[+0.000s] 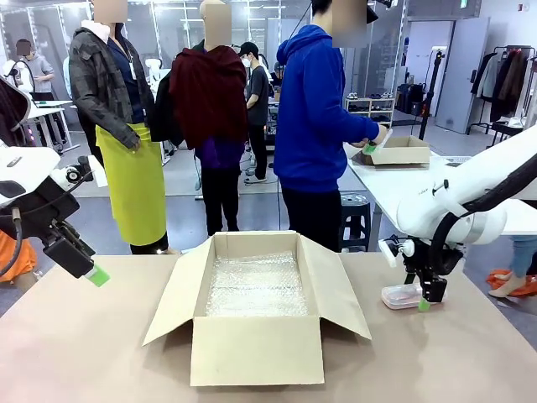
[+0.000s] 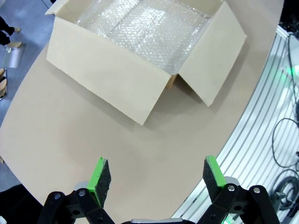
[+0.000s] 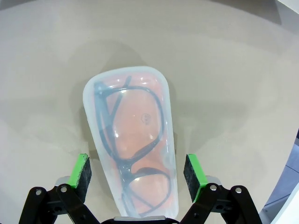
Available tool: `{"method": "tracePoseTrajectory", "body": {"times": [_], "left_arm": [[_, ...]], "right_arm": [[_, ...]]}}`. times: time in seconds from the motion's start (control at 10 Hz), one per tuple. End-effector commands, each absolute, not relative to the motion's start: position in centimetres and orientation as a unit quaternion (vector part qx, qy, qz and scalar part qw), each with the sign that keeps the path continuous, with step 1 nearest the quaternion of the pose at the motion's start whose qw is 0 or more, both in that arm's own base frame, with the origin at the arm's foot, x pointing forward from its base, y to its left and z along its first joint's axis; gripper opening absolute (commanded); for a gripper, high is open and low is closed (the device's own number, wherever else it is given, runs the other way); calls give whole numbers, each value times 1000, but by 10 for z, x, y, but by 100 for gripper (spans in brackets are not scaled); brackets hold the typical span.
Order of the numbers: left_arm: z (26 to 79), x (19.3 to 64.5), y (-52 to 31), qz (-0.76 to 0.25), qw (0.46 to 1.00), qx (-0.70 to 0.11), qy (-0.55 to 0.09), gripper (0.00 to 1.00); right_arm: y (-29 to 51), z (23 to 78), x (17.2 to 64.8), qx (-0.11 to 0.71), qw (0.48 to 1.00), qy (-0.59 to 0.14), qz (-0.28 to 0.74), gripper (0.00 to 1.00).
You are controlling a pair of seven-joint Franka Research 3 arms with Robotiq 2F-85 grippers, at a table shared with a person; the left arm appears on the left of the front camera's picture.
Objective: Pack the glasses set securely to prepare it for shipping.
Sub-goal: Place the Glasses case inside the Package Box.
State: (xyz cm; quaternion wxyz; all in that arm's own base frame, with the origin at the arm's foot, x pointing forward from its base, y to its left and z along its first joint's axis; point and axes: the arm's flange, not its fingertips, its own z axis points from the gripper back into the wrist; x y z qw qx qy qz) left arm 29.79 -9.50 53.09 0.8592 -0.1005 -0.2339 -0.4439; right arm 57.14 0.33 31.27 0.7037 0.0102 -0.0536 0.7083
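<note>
bright even light, soft shadows, wide-angle distortion

Cardboard box (image 1: pixel 256 348), pink case (image 1: pixel 400 295) on table (image 1: pixel 84 353)

No legible txt, labels, brands or nos. anywhere. Small round mark on lid of pink glasses case (image 3: pixel 145 116), too faint to read.

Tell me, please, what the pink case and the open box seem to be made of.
The pink case looks like translucent, frosted plastic: dark glasses show through it. The box looks like matte brown cardboard, with folded flaps.
</note>
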Motion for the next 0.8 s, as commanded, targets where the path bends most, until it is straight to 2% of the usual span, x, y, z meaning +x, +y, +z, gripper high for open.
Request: {"method": "tracePoseTrajectory", "body": {"times": [0.0,0.1,0.2,0.3,0.4,0.5,0.7], "left_arm": [[532,299,-95,-444,857,-104,-239,100],[532,299,-95,-444,857,-104,-239,100],[532,299,-95,-444,857,-104,-239,100],[532,299,-95,-444,857,-104,-239,100],[532,299,-95,-444,857,-104,-239,100],[532,299,-95,-444,857,-104,-239,100],[532,299,-95,-444,857,-104,-239,100]], "right_arm": [[9,311,573,2,715,-54,697,100],[10,310,573,0,715,-52,697,85],[11,311,573,-1,716,-53,696,80],[11,313,573,-3,716,-52,696,65],[12,315,572,-14,718,-44,695,74],[14,322,569,-3,719,-48,693,47],[16,353,564,8,728,-65,682,47]]}}
